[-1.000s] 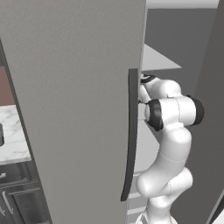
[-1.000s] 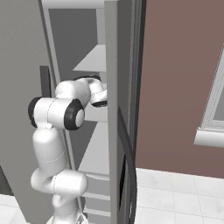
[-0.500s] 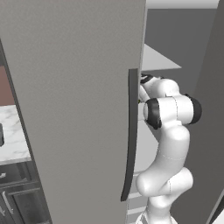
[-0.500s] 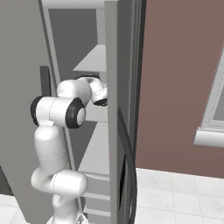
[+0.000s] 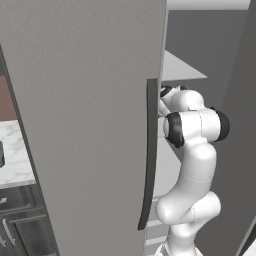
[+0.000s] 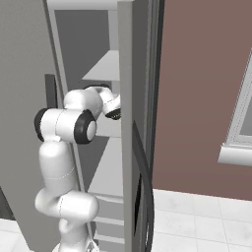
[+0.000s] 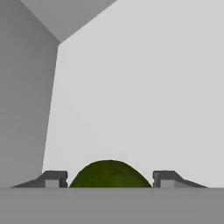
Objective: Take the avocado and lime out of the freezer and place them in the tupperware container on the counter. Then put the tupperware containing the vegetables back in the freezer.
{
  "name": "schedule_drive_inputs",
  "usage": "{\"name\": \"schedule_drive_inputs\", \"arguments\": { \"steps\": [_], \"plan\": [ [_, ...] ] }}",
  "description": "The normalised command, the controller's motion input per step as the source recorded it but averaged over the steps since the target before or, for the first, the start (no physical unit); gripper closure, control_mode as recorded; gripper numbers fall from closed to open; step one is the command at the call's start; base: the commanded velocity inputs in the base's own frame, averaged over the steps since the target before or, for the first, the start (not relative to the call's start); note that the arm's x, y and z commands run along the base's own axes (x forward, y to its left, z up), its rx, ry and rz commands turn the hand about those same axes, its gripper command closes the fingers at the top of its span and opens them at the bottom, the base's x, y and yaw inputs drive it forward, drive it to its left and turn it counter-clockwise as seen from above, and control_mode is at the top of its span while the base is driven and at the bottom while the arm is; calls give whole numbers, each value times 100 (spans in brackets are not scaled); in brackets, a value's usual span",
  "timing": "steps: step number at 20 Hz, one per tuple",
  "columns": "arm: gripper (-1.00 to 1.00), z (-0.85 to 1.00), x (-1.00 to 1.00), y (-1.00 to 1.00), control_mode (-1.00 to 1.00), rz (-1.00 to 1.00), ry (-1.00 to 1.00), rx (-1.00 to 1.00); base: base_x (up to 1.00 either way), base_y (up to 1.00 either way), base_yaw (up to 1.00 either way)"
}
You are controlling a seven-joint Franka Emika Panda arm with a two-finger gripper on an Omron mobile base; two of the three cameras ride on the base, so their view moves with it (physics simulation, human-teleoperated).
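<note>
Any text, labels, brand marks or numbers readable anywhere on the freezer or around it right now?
None: no words, numbers or signs show. The freezer door, its handle, the shelves and the green fruit between the gripper fingertips are all plain.

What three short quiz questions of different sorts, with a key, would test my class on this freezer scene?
1. True or false: in the hand view, a dark green fruit sits between the fingertips of the tool.
2. Multiple choice: the arm reaches into (A) the open freezer, (B) a sink, (C) a drawer.
3. Fill in: the long dark handle runs ____ along the freezer door.

Key: 1 true; 2 A; 3 vertically.
</note>
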Motion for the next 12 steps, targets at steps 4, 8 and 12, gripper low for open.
{"name": "schedule_drive_inputs", "arguments": {
  "steps": [4, 8, 12],
  "plan": [
    [100, -21, -34, 24, -100, 1, -1, 0, 0, 0, 0],
    [100, 1, -94, 0, -100, 0, -18, 0, 0, 0, 0],
    [100, 7, -100, -1, -100, 0, -21, 0, 0, 0, 0]
  ]
}}
